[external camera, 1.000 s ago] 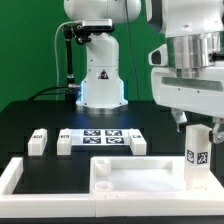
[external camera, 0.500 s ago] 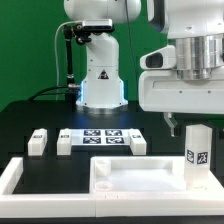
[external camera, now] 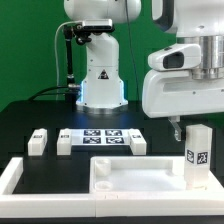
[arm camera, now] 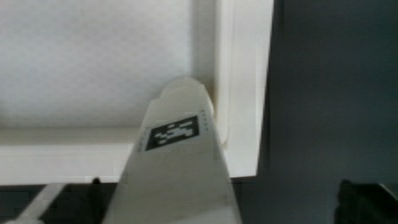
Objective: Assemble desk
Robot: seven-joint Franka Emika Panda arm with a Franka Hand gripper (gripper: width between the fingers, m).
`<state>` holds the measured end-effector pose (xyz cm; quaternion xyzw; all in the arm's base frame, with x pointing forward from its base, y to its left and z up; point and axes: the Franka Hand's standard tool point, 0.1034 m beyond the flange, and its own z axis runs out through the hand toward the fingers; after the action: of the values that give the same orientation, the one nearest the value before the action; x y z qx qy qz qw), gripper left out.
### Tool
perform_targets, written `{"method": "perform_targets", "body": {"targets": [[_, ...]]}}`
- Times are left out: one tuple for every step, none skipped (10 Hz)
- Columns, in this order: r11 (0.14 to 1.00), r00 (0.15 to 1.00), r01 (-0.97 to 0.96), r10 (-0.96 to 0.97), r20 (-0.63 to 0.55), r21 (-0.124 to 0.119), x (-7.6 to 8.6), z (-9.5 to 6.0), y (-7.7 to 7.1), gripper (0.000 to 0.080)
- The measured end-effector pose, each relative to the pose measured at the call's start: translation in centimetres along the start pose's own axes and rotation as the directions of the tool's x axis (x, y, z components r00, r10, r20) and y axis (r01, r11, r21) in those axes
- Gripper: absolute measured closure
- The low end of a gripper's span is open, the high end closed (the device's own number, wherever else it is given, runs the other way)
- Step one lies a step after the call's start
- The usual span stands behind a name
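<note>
Desk tabletop panel [external camera: 125,178] beneath claw [external camera: 195,124], claw spread wide and holding nothing, upright tagged leg [external camera: 197,158] standing between its fingertips, on panel's corner.

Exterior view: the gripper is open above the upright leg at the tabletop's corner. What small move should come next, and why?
Probably close on the upright leg, then twist it to screw it in further. The gripper is open and holds nothing. The upright leg stands on its own at a corner of the tabletop, whose other visible corners carry no leg.
</note>
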<state>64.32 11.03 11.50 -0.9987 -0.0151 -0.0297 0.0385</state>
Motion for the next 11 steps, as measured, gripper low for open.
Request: {"method": "perform_targets", "body": {"targets": [[1.000, 1.000, 0.021, -0.021, 0.000, 0.000, 0.01, 0.00, 0.13, 0.0150], [1.000, 1.000, -0.017, 0.017, 0.000, 0.002, -0.01, 0.02, 0.02, 0.0276], [1.000, 1.000, -0.013, 0.013, 0.000, 0.002, -0.01, 0.02, 0.06, 0.0412], [0.999, 0.999, -0.047, 0.047, 0.000, 0.001, 0.00, 0.01, 0.17, 0.0412], [0.984, 0.984, -0.179, 0.179, 0.000, -0.001, 0.03, 0.03, 0.44, 0.0505], [0.965, 0.965, -0.261, 0.261, -0.002, -0.003, 0.16, 0.03, 0.64, 0.0506], [0.934, 0.934, -0.356, 0.356, -0.002, -0.002, 0.17, 0.04, 0.69, 0.0506], [0.881, 0.881, -0.474, 0.474, -0.002, -0.002, 0.14, 0.06, 0.53, 0.0506], [0.796, 0.796, -0.605, 0.605, -0.002, -0.004, 0.06, 0.13, 0.39, 0.0506], [0.707, 0.707, -0.707, 0.707, 0.005, 0.005, 0.05, 0.22, 0.41, 0.0506], [0.600, 0.600, -0.800, 0.800, 0.018, 0.018, 0.14, 0.21, 0.52, 0.0506]]}}
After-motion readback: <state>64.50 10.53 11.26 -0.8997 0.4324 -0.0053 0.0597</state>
